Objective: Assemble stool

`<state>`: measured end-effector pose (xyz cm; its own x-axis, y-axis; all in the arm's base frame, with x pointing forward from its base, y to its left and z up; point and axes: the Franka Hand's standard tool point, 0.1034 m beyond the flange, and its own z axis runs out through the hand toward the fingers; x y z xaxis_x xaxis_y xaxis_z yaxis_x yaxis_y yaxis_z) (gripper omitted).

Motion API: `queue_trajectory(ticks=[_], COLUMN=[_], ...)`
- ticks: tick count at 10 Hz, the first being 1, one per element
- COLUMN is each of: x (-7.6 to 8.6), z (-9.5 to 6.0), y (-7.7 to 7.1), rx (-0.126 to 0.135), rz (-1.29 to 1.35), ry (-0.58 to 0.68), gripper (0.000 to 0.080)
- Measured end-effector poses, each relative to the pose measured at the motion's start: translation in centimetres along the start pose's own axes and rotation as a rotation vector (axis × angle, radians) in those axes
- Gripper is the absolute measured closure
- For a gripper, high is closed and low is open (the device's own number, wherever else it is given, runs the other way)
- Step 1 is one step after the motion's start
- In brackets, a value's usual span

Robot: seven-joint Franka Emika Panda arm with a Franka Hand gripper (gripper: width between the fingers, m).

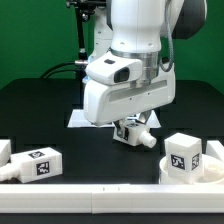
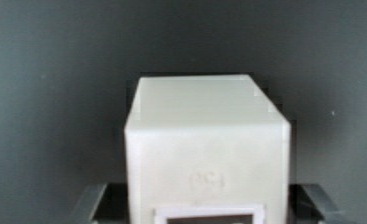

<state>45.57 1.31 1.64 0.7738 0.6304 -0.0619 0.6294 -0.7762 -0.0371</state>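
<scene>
My gripper (image 1: 134, 128) hangs low over the black table at the middle of the exterior view, shut on a white stool leg (image 1: 137, 133) with a tag on its side. In the wrist view the same leg (image 2: 201, 125) fills the middle as a long white block, and my gripper (image 2: 201, 203) has a dark finger (image 2: 96, 202) close against each side of it. A second leg (image 1: 36, 164) lies at the exterior view's left. A third tagged leg (image 1: 184, 156) stands at the right, with a curved white part (image 1: 214, 160), probably the seat disc, partly behind it.
The marker board (image 1: 80, 119) lies flat on the table behind the arm. A white rail (image 1: 110, 189) runs along the table's front edge. Another white piece (image 1: 4, 151) shows at the far left edge. A green backdrop stands behind the table.
</scene>
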Motion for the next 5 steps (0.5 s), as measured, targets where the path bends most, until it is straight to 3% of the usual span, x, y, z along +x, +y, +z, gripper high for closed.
queue_trajectory(ticks=[1, 3, 5], x=[0.8, 1.9, 1.4], z=[-0.3, -0.2, -0.1], y=[-0.6, -2.2, -1.5], rx=[-0.028, -0.044, -0.046], rz=[-0.216, -0.526, -0.620], ry=[0.012, -0.009, -0.017], gripper=[0.0468, 0.0468, 0.0468])
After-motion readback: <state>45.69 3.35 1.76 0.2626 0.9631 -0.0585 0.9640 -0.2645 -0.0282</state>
